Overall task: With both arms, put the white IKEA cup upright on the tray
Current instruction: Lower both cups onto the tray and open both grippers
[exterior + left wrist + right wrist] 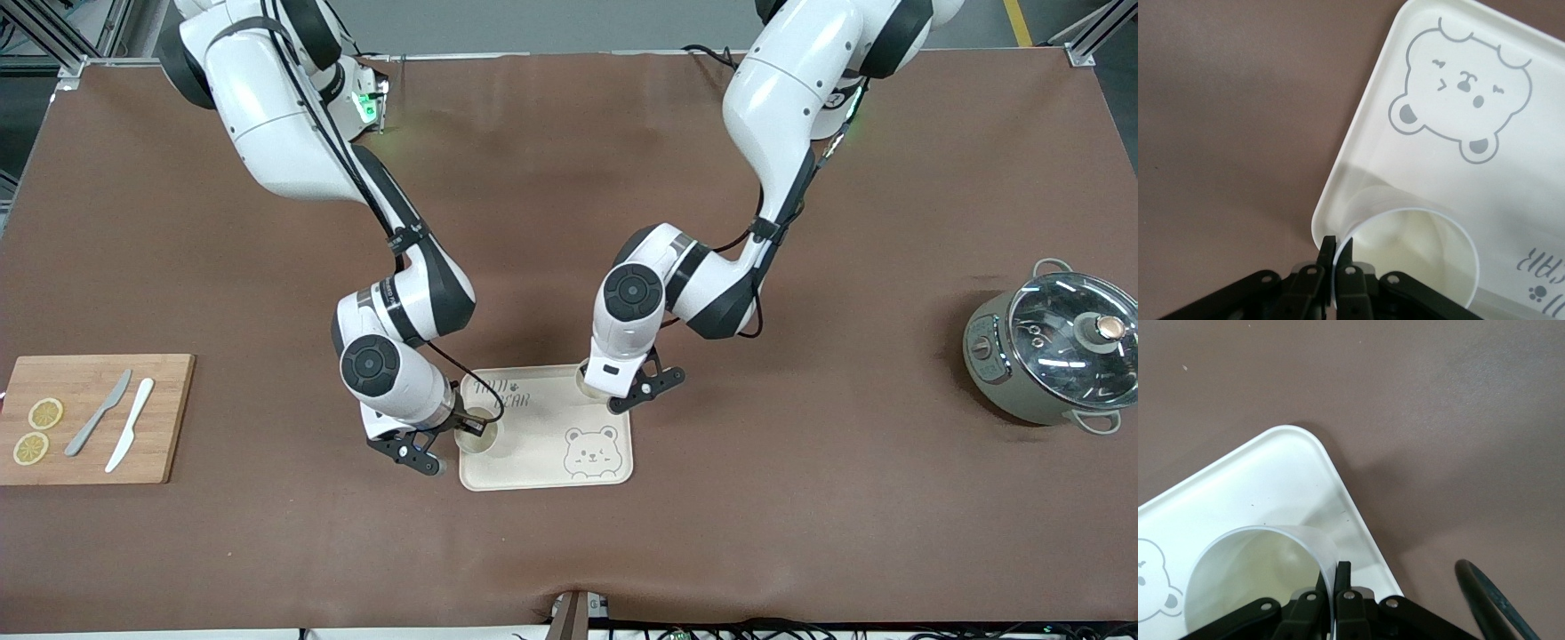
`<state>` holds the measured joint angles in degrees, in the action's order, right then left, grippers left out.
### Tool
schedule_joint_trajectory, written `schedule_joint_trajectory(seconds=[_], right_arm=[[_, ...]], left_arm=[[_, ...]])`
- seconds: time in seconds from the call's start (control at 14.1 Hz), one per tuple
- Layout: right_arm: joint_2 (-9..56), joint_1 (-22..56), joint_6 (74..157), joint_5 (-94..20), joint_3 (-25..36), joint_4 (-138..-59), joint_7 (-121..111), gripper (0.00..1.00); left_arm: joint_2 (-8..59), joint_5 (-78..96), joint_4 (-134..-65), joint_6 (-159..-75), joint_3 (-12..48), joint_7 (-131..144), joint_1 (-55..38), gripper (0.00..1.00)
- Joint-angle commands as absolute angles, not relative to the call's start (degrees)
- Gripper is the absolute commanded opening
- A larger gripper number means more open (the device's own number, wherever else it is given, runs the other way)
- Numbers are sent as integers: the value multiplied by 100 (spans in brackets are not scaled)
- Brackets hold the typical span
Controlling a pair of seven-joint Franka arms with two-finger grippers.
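both pincers on cup rims, tray (613,476) corners

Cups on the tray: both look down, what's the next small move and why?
Probably open both sets of fingers. The left gripper pinches one cup by its rim, the right gripper the other cup; both cups appear upright on the tray, so release, then lift.

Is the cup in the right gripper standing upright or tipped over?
Upright: the cup shows its open mouth facing up, standing on the tray, its rim pinched by the right gripper.
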<state>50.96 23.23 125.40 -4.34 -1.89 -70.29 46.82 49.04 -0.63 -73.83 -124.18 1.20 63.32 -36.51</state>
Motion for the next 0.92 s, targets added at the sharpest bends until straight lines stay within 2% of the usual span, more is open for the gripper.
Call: schedule_joint_trajectory(seconds=[0.0,0.07,0.14,0.21,0.28,0.36,0.43,0.5,0.57,0.64,0.85], right_arm=[[5133,2382,12665,-492,-141,-7066,4764,0],[5133,2382,12709,-492,-141,-7101,4764,0],[5142,2382,12779,-501,-141,-7110,4764,0],[5142,2382,12788,-501,-141,-7110,4764,0],[5150,2382,12788,-510,-141,-7110,4764,0],[5150,2382,12779,-510,-141,-7110,4764,10],[5150,2373,12779,-510,-141,-7110,4764,46],[5159,2373,12779,-510,-141,-7110,4764,66],[5150,2356,12779,-510,-141,-7110,4755,95],[5150,2347,12779,-510,-141,-7102,4720,100],[5063,2329,12701,-492,-141,-7093,4658,100]], left_arm=[[4904,-79,-7374,-12472,61,6486,-3700,10],[4904,-79,-7374,-12472,53,6478,-3700,20],[4904,-70,-7374,-12472,61,6460,-3683,42],[4904,-79,-7374,-12472,62,6416,-3683,95],[4887,-88,-7374,-12472,53,6364,-3674,100],[4878,-88,-7374,-12472,53,6355,-3665,100],[4869,-97,-7374,-12463,53,6320,-3656,100],[4834,-88,-7365,-12463,44,6206,-3630,100],[4782,-88,-7365,-12437,35,6144,-3612,100],[4738,-97,-7365,-12419,0,6135,-3551,100],[4510,-88,-7339,-12052,-148,5890,-3481,100]])
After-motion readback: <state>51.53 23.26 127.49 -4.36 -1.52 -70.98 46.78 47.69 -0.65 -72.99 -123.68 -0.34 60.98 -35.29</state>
